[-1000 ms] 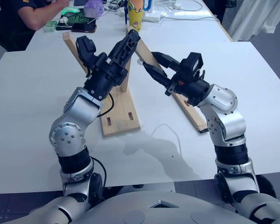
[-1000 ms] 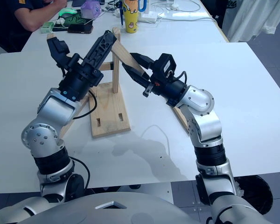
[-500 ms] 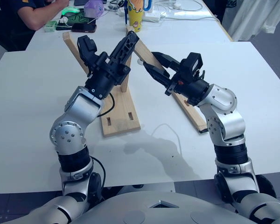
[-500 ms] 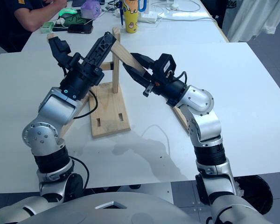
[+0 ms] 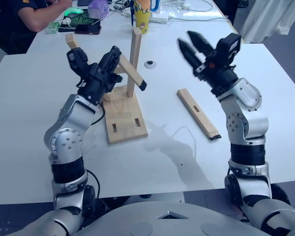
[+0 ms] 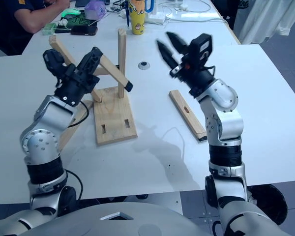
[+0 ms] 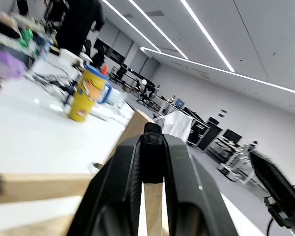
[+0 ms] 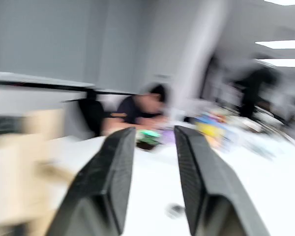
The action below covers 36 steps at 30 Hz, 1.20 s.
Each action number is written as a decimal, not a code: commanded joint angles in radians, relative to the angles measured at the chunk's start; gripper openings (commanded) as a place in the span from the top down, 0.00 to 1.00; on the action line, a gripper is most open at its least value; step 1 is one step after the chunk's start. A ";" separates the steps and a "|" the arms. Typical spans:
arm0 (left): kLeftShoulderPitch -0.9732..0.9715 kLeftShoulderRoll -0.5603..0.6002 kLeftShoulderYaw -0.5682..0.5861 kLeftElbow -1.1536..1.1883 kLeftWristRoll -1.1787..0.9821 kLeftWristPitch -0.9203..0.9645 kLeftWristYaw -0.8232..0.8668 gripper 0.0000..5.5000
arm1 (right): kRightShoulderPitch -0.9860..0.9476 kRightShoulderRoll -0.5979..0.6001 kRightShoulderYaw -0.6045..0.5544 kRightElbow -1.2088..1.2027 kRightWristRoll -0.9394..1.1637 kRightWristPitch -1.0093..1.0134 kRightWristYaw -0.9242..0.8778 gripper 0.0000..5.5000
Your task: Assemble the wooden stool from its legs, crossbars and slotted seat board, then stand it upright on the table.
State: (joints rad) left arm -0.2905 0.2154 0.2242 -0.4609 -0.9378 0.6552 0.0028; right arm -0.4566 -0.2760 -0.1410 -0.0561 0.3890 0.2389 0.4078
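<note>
A flat slotted seat board (image 5: 126, 121) lies on the white table (image 5: 265, 88), with two wooden legs (image 5: 134, 59) standing in it. My left gripper (image 5: 115, 52) is shut on a short wooden bar (image 5: 132, 77), held slanted in the air just left of the right-hand leg. In the left wrist view the fingers (image 7: 132, 162) press together over the bar (image 7: 153, 209). My right gripper (image 5: 185, 38) is raised above the table's right half, open, with nothing in it. Below it a slotted wooden piece (image 5: 198, 114) lies flat.
Another wooden leg (image 6: 73, 124) lies beside the board under my left arm. A small round dark disc (image 5: 149, 64) sits behind the board. A yellow cup (image 5: 142, 14) and clutter stand on the far table, where a person sits at the back left.
My right gripper pulled back from the bar and rose up to the right. My left arm swung lower and to the left, carrying the bar down beside the right-hand standing leg.
</note>
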 commanded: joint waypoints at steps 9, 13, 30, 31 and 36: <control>0.227 0.365 0.247 -0.007 0.066 0.045 -0.202 0.92 | 0.343 0.122 0.037 -0.003 -0.229 -0.189 -0.238 1.00; 0.312 0.420 0.248 0.042 0.139 0.006 -0.325 0.92 | 0.392 0.128 0.065 -0.013 -0.252 -0.217 -0.231 1.00; 0.335 0.367 0.145 0.245 0.354 -0.275 -0.569 0.92 | 0.338 0.118 0.066 0.015 -0.247 -0.225 -0.212 1.00; 0.340 0.358 0.147 0.244 0.356 -0.282 -0.567 0.92 | 0.332 0.115 0.065 0.018 -0.244 -0.223 -0.207 1.00; 0.385 0.324 0.144 0.249 0.383 -0.320 -0.569 0.92 | 0.305 0.100 0.057 0.034 -0.235 -0.217 -0.184 1.00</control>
State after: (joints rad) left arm 0.0661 0.5532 0.3713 -0.2136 -0.5735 0.3505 -0.5640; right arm -0.1338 -0.1664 -0.0760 -0.0307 0.1456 0.0185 0.2110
